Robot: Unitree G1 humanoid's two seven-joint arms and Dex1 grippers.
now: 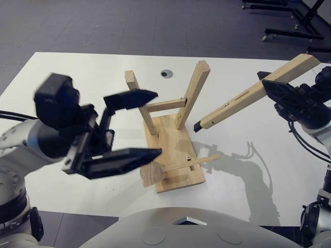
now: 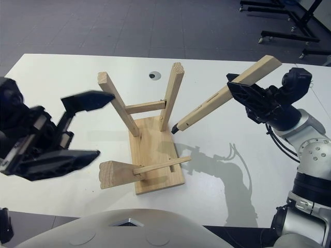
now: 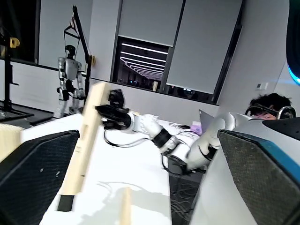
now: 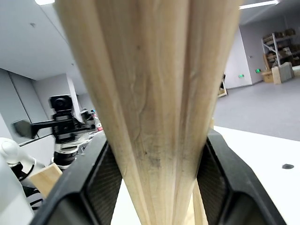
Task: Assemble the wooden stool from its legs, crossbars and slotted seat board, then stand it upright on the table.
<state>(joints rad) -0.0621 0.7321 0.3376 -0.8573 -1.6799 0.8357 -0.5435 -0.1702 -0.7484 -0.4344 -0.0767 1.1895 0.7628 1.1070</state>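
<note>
Leg (image 1: pixel 243 101) aloft, seat board (image 1: pixel 173 150) flat

We see our right gripper (image 1: pixel 271 89) pinching the tilted leg above the table (image 1: pixel 77 67), right of the board and its three upright legs (image 1: pixel 194 93). Our left gripper (image 1: pixel 156 123) hovers left of it, jaws spread.

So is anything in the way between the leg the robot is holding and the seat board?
Nothing visible blocks it. The held leg, in the right gripper, tilts down with its lower end in open air just off the seat board's right edge. The nearest thing is the upright leg, close beside that end.
</note>
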